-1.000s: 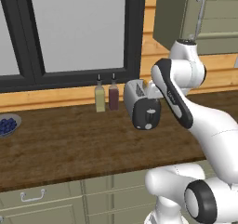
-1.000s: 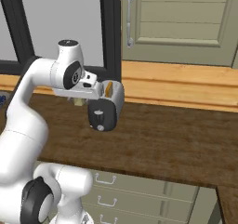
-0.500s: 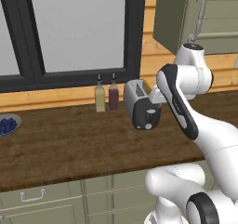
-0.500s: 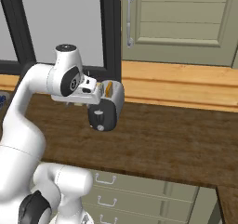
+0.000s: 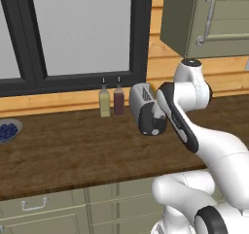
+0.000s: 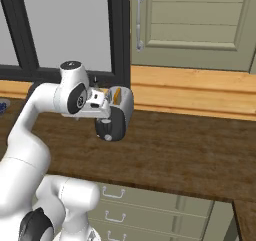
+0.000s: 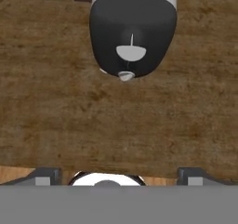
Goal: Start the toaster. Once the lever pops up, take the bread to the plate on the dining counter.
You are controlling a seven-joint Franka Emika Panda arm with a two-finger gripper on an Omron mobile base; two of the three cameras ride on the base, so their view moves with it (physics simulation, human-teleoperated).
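Silver toaster (image 7: pixel 134 30) stands on the wood-grain counter (image 7: pixel 56 107) near the back wall, its black end panel with the pale lever (image 7: pixel 130 52) facing the pincer (image 7: pixel 116 175). Pincer fingertips (image 7: pixel 44 176) stand spread wide, empty, back from the toaster; bread (image 6: pixel 116 96) sits in a slot.

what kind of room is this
Most likely a kitchen, a rendered one: a toaster stands on a wooden counter with drawers below, two bottles sit by a window, and a cupboard hangs on the wall.
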